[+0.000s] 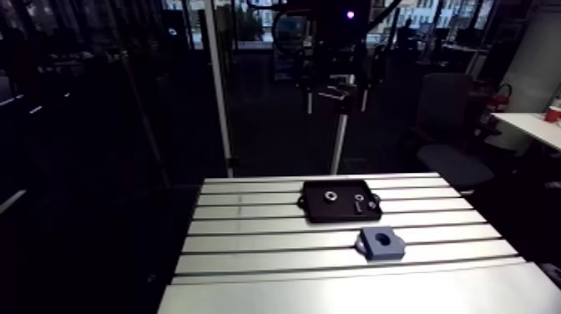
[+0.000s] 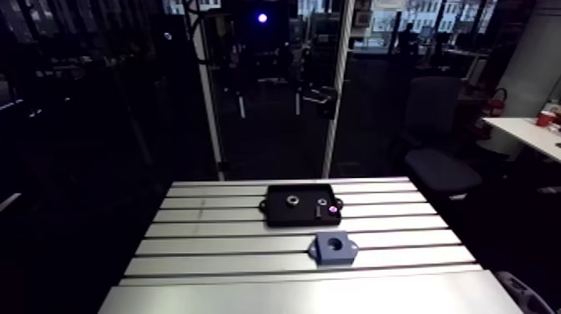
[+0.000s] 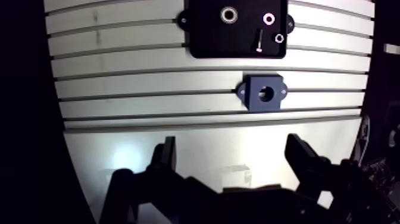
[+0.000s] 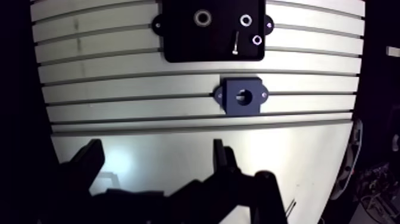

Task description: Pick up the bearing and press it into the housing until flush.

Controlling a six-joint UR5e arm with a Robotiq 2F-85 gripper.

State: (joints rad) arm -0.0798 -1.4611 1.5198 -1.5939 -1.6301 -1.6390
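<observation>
Table (image 3: 119, 77) w/ bearing (image 3: 228, 15) in tray (image 3: 208, 42), well ahead of wide-open, empty pincer (image 3: 232, 143).

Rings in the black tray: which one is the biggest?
The thick ring lying alone. The two small rings sit close together, beside the pin.

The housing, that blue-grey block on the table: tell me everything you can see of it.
The housing is a squarish, matte blue-grey block with an empty round bore in its middle and a small ear on each side. It lies flat on the slotted table, bore up, a little apart from the black tray. Only the table touches it; the open gripper is clear of it.
</observation>
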